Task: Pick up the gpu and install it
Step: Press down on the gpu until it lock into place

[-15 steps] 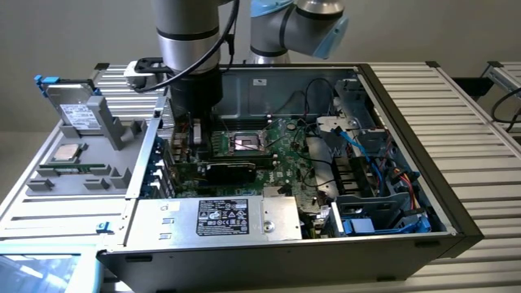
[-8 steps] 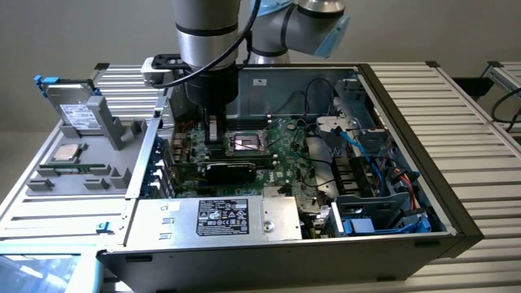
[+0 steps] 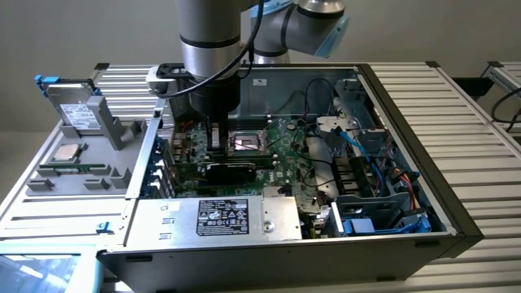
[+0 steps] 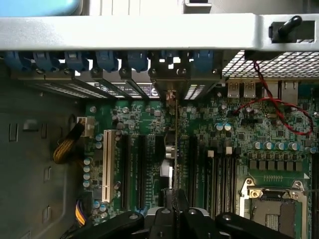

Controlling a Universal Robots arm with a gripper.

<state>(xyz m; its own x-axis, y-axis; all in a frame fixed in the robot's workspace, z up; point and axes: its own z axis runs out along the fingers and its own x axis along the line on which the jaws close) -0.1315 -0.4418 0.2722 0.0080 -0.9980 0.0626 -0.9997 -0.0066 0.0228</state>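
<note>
Single arm reaches down into the open black tower PC case (image 3: 456, 226). Black gripper (image 3: 215, 137) sits low over the green motherboard (image 3: 281, 149), jaws pressed together, pinching the top edge of the gpu (image 3: 230, 170), a small flat card with a black shroud face. In the exterior view the card stands on edge just below the gripper, between the empty CPU socket (image 3: 244, 144) and the silver power supply with black label (image 3: 224, 218). In the wrist view the gpu (image 4: 177, 144) reads as a thin vertical edge standing along the black expansion slots (image 4: 141, 169), its end toward the rear bracket openings with blue clips (image 4: 107, 59); whether it's fully seated, can't tell.

Risks, my read: card slightly off the slot line means connector edge jams or bends on push-down; end bracket could catch the rear frame; red wire (image 4: 269, 107) and the yellow-black cable bundle (image 4: 65, 149) are near but apart.

Case lies on a ribbed silver metal table (image 3: 480, 140). A grey parts tray (image 3: 82, 165) at the exterior view's left holds a silver white-labelled hard drive (image 3: 77, 113) and a CPU chip (image 3: 67, 152). Plain grey wall behind.
</note>
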